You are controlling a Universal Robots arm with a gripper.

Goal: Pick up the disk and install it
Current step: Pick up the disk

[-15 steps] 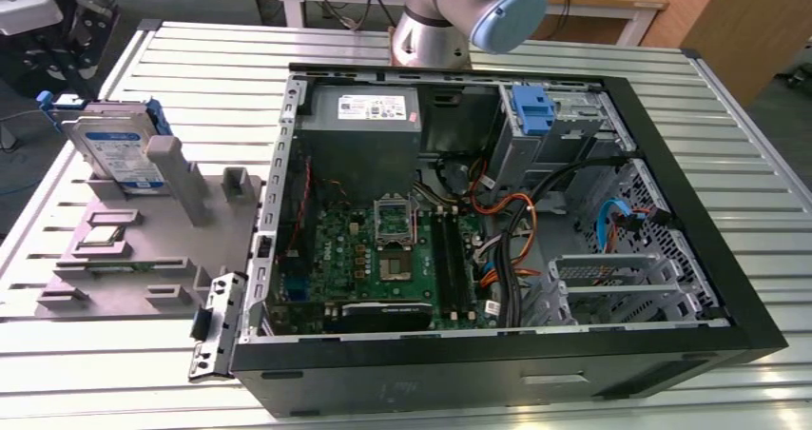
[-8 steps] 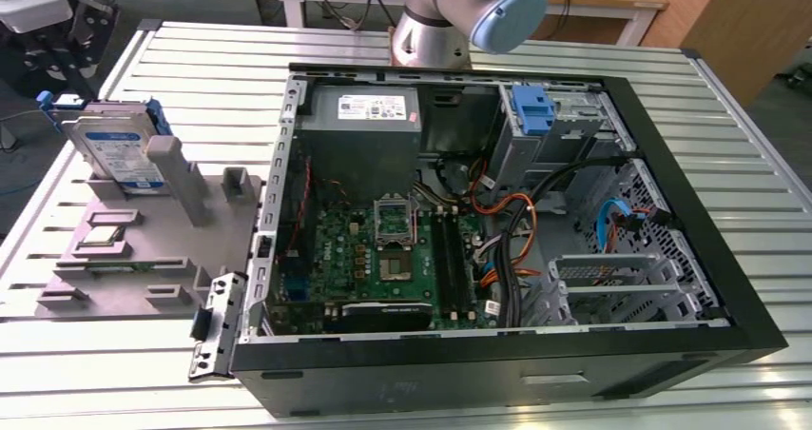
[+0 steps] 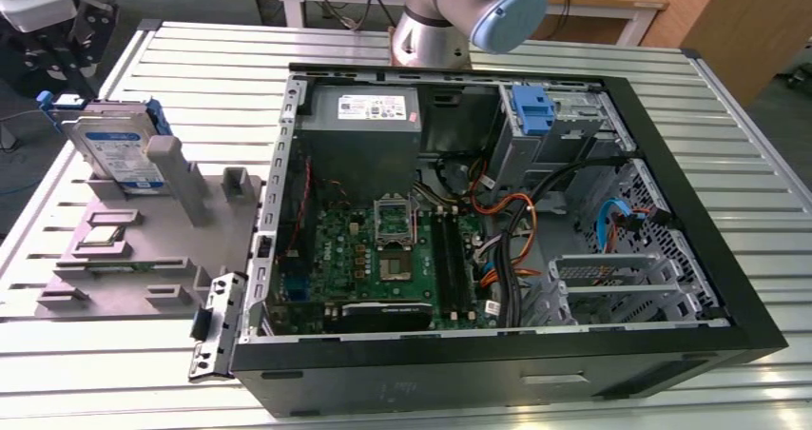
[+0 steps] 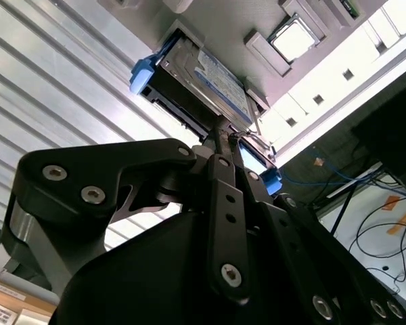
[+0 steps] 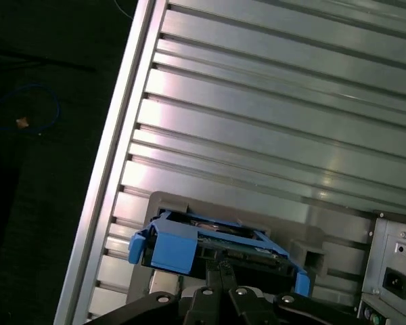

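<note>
The disk [image 3: 117, 149] stands on edge in a slot of the grey holder [image 3: 140, 259], at the exterior view's left. It is silver with a white-and-blue label and a blue frame. My gripper [image 3: 61, 59] hangs just above and behind it, near the table's far left corner. In both wrist views the disk [image 4: 210, 74] [image 5: 172, 244] lies straight beyond my gripper [image 4: 220, 128] [image 5: 223, 269]. The two thin fingers are pressed together with nothing between them. Their tips sit close to the disk's upper edge, and I cannot tell whether they touch it.
An open computer case [image 3: 710, 259] lies on the slatted metal table [image 3: 190, 49], showing a motherboard [image 3: 380, 259], a power supply [image 3: 361, 107], a blue latch piece [image 3: 533, 107] and a metal drive cage [image 3: 609, 278]. A processor chip [image 3: 108, 223] rests in the holder. The arm's base [image 3: 438, 21] stands behind the case.
</note>
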